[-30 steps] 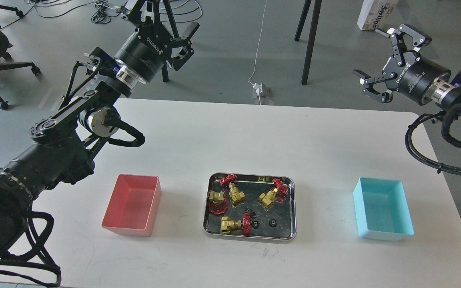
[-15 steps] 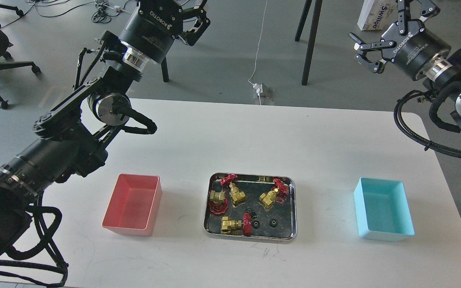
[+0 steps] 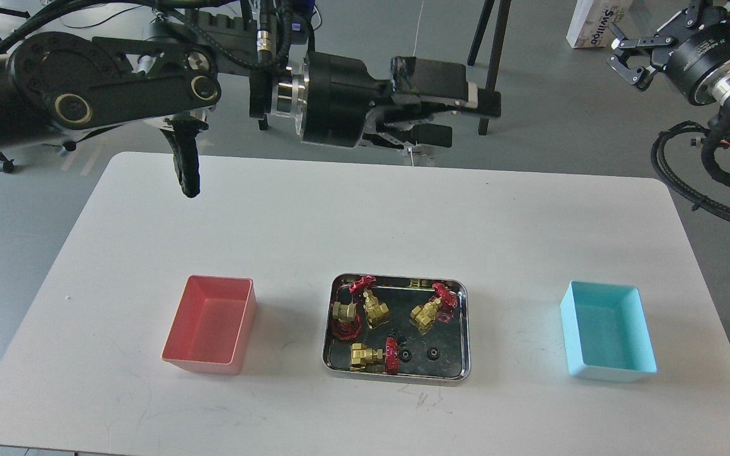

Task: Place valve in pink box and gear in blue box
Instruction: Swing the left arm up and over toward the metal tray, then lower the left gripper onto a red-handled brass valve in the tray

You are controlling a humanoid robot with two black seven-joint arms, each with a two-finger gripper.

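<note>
Valves of brass with red handwheels [image 3: 369, 306] lie in the shiny steel tray [image 3: 460, 329] near the table's middle, well below the left gripper [image 3: 460, 117], open, which is nearer than the right gripper [image 3: 632, 52], open too.

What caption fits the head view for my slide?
Steel tray holding valves and gears sits between empty pink box and blue box.
</note>
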